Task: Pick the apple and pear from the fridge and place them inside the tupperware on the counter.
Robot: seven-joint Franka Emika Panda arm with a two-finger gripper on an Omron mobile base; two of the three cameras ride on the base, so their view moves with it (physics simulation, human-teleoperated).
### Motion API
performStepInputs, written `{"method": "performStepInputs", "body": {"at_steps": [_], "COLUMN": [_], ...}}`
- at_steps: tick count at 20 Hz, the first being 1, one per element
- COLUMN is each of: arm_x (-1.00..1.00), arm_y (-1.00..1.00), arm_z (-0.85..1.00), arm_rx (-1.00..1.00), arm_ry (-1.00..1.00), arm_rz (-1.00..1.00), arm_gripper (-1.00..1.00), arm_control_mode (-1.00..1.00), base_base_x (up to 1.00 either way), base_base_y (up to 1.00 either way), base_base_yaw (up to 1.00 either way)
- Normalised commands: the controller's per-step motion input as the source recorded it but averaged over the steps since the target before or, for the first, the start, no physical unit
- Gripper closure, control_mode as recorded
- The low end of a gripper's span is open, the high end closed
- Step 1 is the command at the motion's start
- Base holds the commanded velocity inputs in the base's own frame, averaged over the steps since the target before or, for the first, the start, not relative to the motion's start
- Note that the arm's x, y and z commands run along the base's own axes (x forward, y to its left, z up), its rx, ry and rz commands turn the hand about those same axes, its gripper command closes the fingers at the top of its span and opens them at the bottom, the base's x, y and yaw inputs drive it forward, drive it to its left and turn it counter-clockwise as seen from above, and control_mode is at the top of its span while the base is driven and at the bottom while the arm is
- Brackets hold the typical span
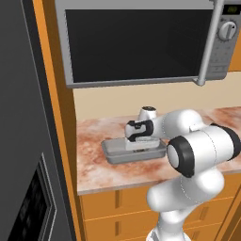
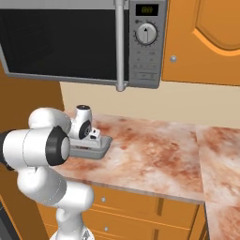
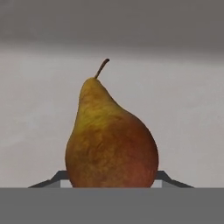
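The pear [image 3: 111, 135] stood between the two dark fingers in the hand view, yellow-orange with a reddish flush low down, its brown stem pointing to the top of that view; the gripper [image 1: 137, 143] was pinched on it, and pale grey surface lay behind the fruit; in the left base view the hand hung low over the tupperware [image 1: 113, 153], a shallow grey box on the counter [image 1: 99, 172], near its left end beside the fridge [image 1: 23, 141]; the fruit itself was hidden by the hand in both base views; whether it touched the box floor I could not tell; in the right base view the microwave [image 2: 70, 42] hung above the tupperware [image 2: 101, 146] and the marbled counter [image 2: 150, 159].
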Motion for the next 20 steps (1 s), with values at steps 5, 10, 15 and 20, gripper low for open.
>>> {"method": "performStepInputs", "body": {"at_steps": [5,10,15,20], "arm_x": [0.0,0.0,0.0,0.0], "arm_y": [0.05,0.01,0.04,0.04], "arm_z": [-0.38,-0.15,0.0,0.08], "arm_rx": [0.0,0.0,0.0,0.0], "arm_ry": [0.0,-0.03,0.0,0.0], "arm_rz": [0.0,0.0,-0.05,-0.13], "arm_gripper": [-1.0,-1.0,-1.0,-1.0], "arm_control_mode": [-1.0,-1.0,-1.0,-1.0], "base_base_x": [0.0,0.0,0.0,0.0], "base_base_y": [0.0,0.0,0.0,0.0], "base_base_yaw": [0.0,0.0,0.0,0.0]}}
